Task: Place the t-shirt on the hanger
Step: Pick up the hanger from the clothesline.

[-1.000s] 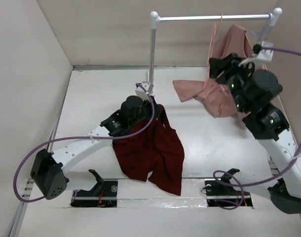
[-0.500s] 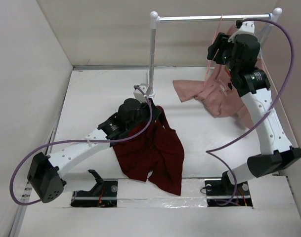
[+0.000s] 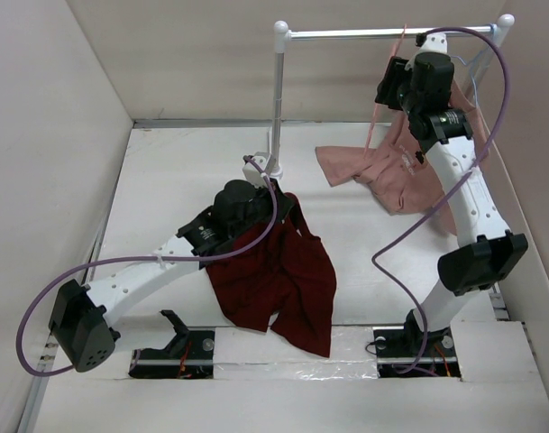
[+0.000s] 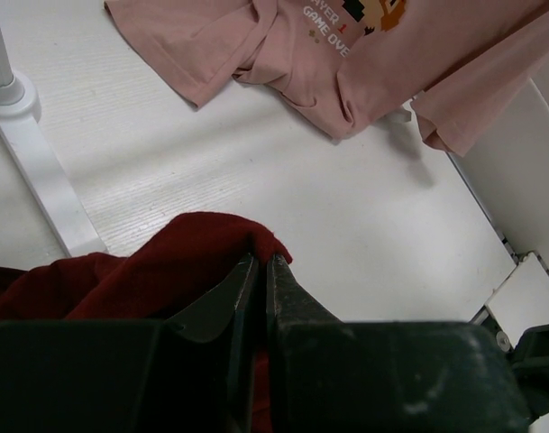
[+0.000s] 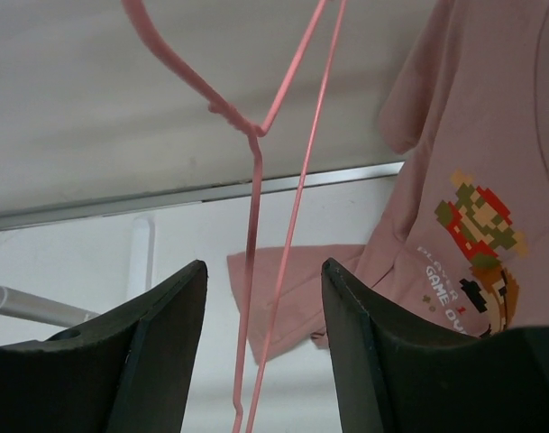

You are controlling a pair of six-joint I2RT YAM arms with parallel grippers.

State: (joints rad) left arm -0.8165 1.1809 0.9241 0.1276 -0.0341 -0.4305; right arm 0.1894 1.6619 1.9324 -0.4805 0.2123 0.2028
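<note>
Top external: two t-shirts [image 3: 274, 280], two hangers [image 3: 372, 131]

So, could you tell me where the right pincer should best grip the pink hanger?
Probably the twisted neck of the hanger, approached head-on: its thin wires hang nearly vertical between the fingers of the open right pincer.

"…AYER 1" and "GAME OVE…" printed on pink t-shirt [image 4: 346, 63], letters partly hidden by folds

The pink printed t-shirt [image 5: 472, 135] crowds the hanger [image 5: 254, 189] on its right; its left side lies open.
</note>
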